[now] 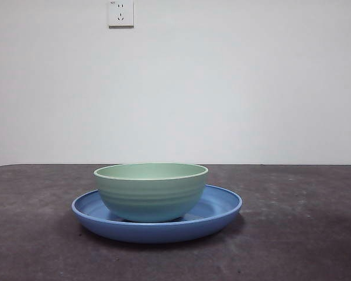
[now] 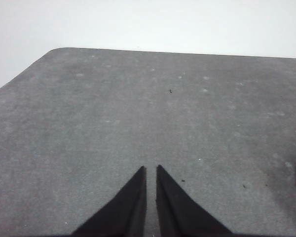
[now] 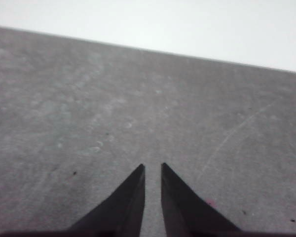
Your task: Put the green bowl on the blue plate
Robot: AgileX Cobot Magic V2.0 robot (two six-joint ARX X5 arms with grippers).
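Note:
The green bowl (image 1: 150, 192) stands upright inside the blue plate (image 1: 222, 206) on the dark grey table, in the middle of the front view. Neither arm appears in that view. My left gripper (image 2: 151, 169) is shut over bare table, with nothing between its jaws. My right gripper (image 3: 152, 166) is likewise shut above bare table, holding nothing. Neither wrist view shows the bowl, and each shows only an edge of the plate.
A white wall with a power socket (image 1: 120, 13) rises behind the table. The table's rounded far corner (image 2: 59, 49) shows in the left wrist view, and its far edge (image 3: 153, 50) in the right wrist view.

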